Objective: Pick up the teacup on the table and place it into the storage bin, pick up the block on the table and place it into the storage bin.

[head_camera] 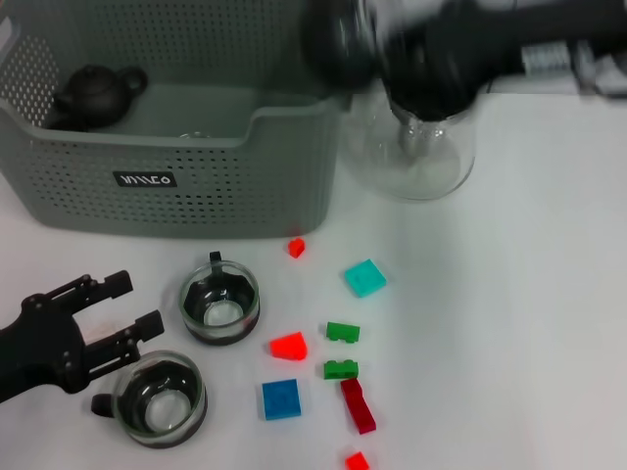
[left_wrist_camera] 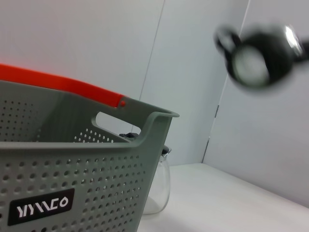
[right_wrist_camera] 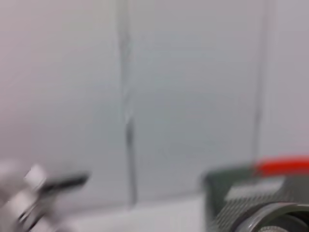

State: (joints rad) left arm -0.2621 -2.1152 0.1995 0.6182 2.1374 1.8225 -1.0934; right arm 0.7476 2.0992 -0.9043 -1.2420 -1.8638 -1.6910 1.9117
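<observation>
While right gripper [head_camera: 338,44] blurs, teacups [head_camera: 219,304] wait

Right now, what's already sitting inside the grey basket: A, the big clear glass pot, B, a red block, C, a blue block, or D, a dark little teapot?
D: the head view shows a dark teapot in a far corner of the storage bin, while the coloured blocks lie outside it on the table.
</observation>
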